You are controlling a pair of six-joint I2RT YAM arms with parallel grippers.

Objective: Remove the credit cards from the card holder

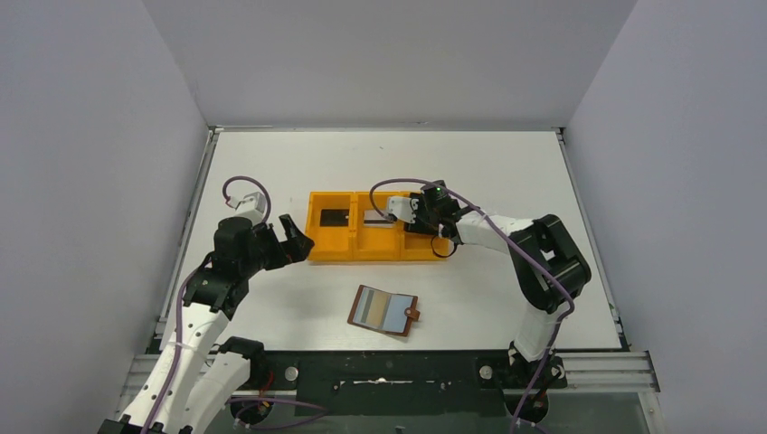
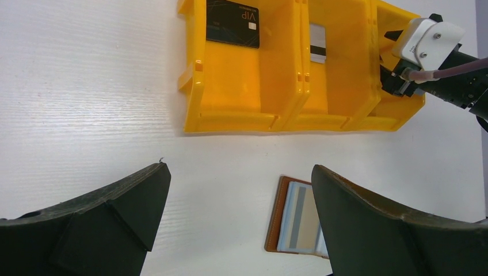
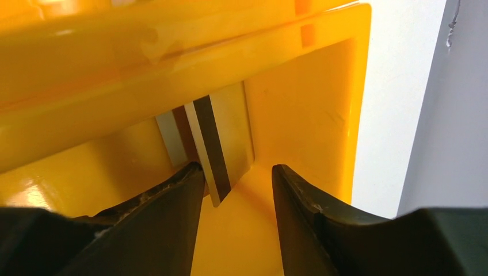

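Note:
The card holder (image 1: 384, 310) lies open on the white table in front of the tray, and the tan-gold card (image 1: 393, 311) is in its pale blue pocket. The black card (image 1: 333, 217) lies in the left compartment of the orange tray (image 1: 355, 251). The silvery grey card (image 3: 216, 144), with a dark stripe, lies in the middle compartment. My right gripper (image 3: 237, 168) is open low in the tray, and the card's near corner sits just ahead of its left finger, not pinched. My left gripper (image 2: 240, 168) is open and empty above the table left of the card holder (image 2: 273, 224).
The tray's walls and dividers (image 3: 172, 109) close around my right fingers. The right arm (image 1: 543, 262) reaches in from the right. Grey walls enclose the table on three sides. A metal rail (image 1: 407, 371) runs along the near edge.

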